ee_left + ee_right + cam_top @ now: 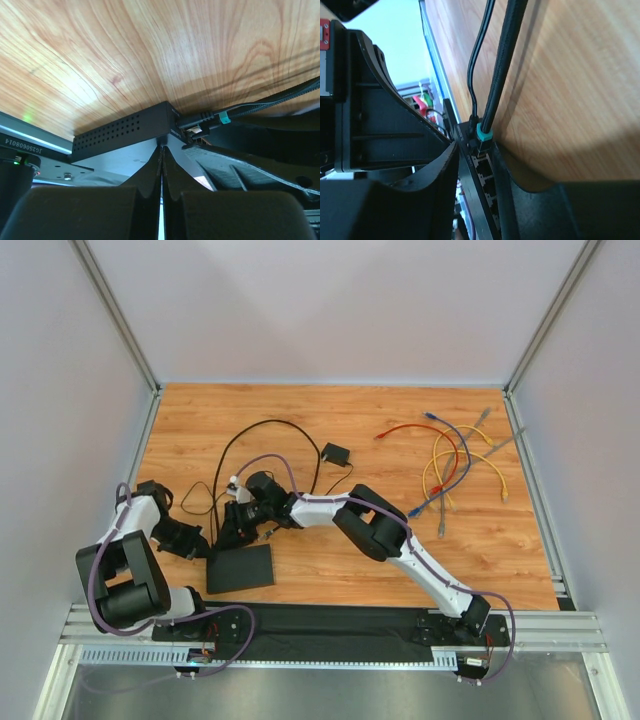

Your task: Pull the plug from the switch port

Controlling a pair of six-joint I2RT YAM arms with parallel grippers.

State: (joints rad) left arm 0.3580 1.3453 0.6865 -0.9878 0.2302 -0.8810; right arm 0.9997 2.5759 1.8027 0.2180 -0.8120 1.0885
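Black switch (240, 568): near-left on table (480, 560), under both arms.
Plug (481, 139): teal-banded, seated in end socket.
Left gripper (162, 146): pressed together, tips against switch.
Right gripper (479, 152): spread, straddling plug.
Around: adapter (335, 453) behind; cables (455, 465) far right.

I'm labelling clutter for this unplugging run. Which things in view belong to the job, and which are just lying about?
Job: flat matte black switch box; black teal-collared plug in its socket.
Lying about: small black adapter block; loose tangle of red, yellow, blue and grey cables.
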